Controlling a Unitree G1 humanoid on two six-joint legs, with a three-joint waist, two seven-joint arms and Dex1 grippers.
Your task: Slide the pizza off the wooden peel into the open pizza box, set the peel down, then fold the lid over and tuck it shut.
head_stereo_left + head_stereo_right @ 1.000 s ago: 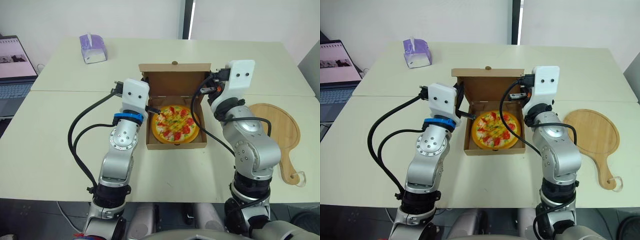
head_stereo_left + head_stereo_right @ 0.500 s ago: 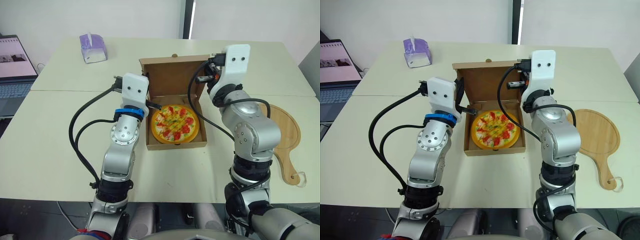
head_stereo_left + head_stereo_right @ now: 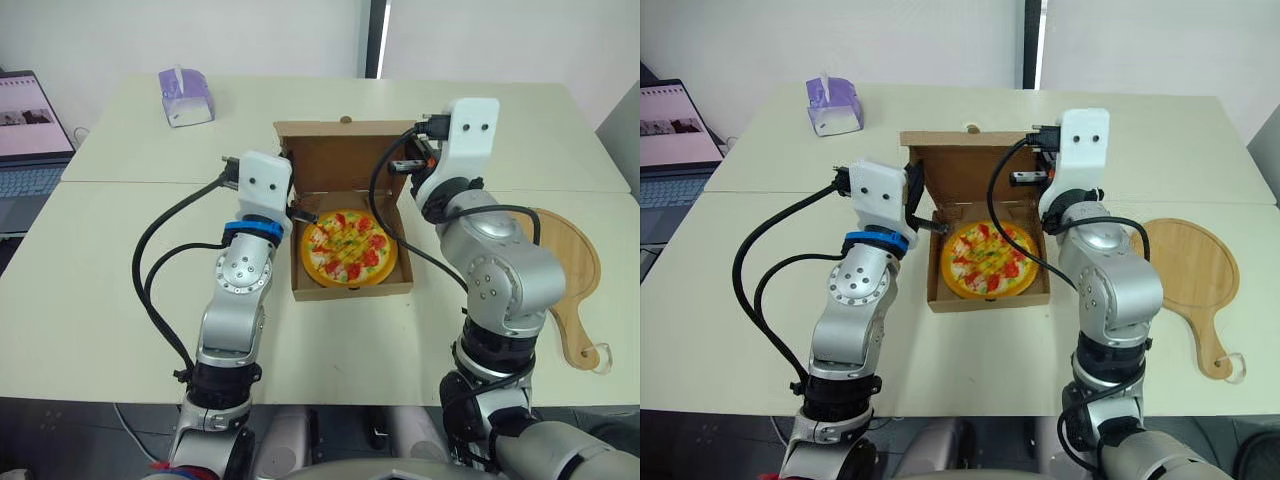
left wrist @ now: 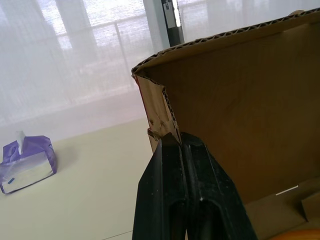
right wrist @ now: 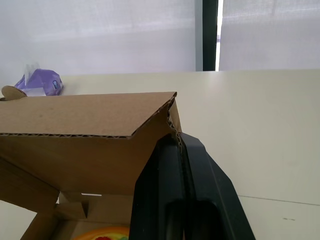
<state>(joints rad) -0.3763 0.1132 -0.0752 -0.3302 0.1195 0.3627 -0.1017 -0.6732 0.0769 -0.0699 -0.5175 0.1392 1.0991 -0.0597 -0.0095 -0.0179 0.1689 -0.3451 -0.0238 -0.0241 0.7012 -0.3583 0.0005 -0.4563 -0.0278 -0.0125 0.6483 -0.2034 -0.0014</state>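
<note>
The pizza (image 3: pixel 348 250) lies inside the brown cardboard box (image 3: pixel 350 292) at the middle of the table. The box's lid (image 3: pixel 345 155) stands upright at the far side. My left gripper (image 4: pixel 181 140) is shut on the lid's left side flap (image 4: pixel 159 112), near the corner. At the opposite corner, my right gripper (image 5: pixel 178 137) is shut on the lid's right edge (image 5: pixel 167 117). The wooden peel (image 3: pixel 560 265) lies flat on the table to the right of the box, with nothing on it.
A purple tissue box (image 3: pixel 185 96) sits at the back left of the table. A laptop (image 3: pixel 25 130) stands open at the far left. The peel's handle (image 3: pixel 582 345) reaches almost to the table's front edge.
Both grippers have hardly moved at the lid's two corners, and the lid still stands upright. The pizza and the peel have stayed put.
</note>
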